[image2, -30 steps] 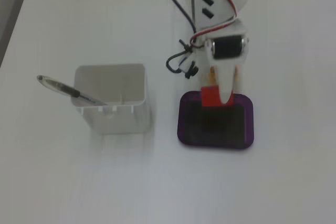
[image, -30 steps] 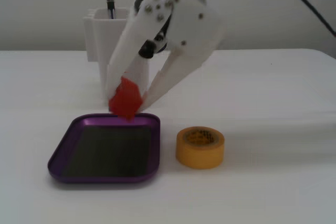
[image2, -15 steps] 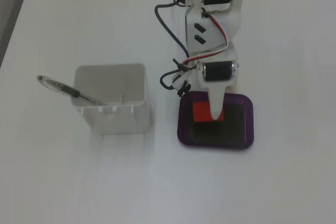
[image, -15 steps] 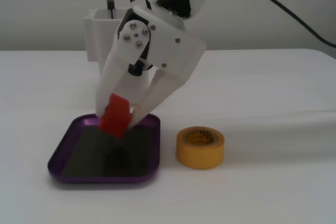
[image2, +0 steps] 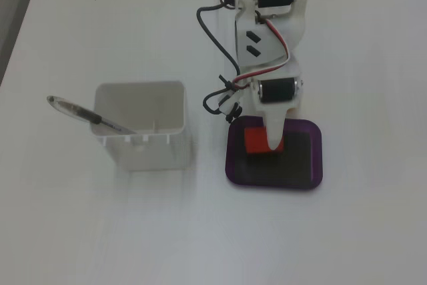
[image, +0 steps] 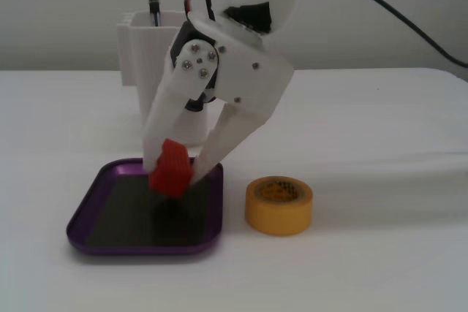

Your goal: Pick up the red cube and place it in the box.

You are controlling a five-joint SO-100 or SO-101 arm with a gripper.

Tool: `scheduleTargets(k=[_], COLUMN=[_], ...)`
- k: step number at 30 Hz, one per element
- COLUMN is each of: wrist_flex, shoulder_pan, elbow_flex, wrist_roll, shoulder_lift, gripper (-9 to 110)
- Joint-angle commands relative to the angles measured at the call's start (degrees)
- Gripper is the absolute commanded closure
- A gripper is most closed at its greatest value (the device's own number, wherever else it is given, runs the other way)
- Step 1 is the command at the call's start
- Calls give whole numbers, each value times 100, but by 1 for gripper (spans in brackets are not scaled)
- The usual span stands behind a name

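Note:
The red cube (image: 170, 171) sits between the fingers of my white gripper (image: 180, 170), which is shut on it. It hangs tilted just above the dark bottom of the purple box (image: 86, 215), over its back half, with a shadow beneath it. In the fixed view from above, the cube (image2: 254, 142) shows over the left part of the box (image2: 316, 165), partly covered by the gripper (image2: 265, 143), which reaches down from the top.
A tall white square container (image: 140, 49) with a pen (image2: 87, 115) in it stands behind the box, to its left seen from above (image2: 143, 139). A yellow tape roll (image: 278, 204) lies right of the box. Cables (image2: 217, 38) hang along the arm.

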Motion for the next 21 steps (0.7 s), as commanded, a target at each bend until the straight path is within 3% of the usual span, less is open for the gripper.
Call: scheduleTargets(k=[1,6,12,21], wrist_flex=[-35,-9,-9,536], shoulder_pan=[35,35,35,26], elbow_flex=[-62,-62,-62,-167], wrist_roll=[-35,-35,-26,-35], shoulder_lift=[70,70,70,255], gripper=[102,100,89,87])
